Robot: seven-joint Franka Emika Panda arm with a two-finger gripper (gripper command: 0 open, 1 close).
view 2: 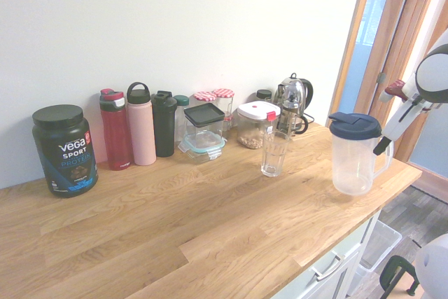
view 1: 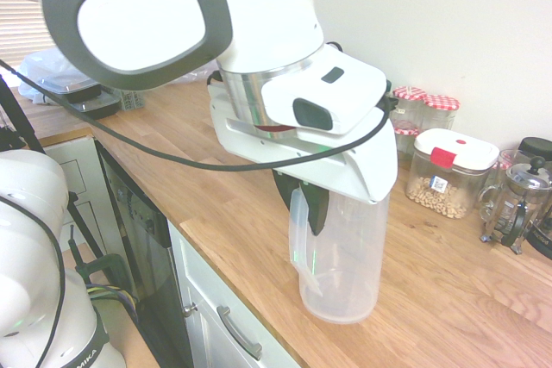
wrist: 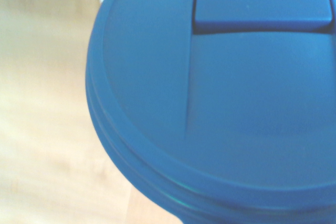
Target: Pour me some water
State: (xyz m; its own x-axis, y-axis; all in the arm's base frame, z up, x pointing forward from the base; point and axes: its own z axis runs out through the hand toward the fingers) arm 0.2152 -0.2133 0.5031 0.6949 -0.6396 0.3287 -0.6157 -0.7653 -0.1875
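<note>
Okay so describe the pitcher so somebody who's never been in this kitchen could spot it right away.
Look along the wooden counter to the end by the doorway, past the drinking glass. The pitcher stands there: tall, cloudy clear plastic, with a side handle. Unlike the jars and bottles nearer the wall, it wears a wide dark blue lid.

Both exterior views looked down from opposite sides at the brown wooden countertop [view 2: 175, 222]; the wrist view faced the pitcher's lid closely.
</note>
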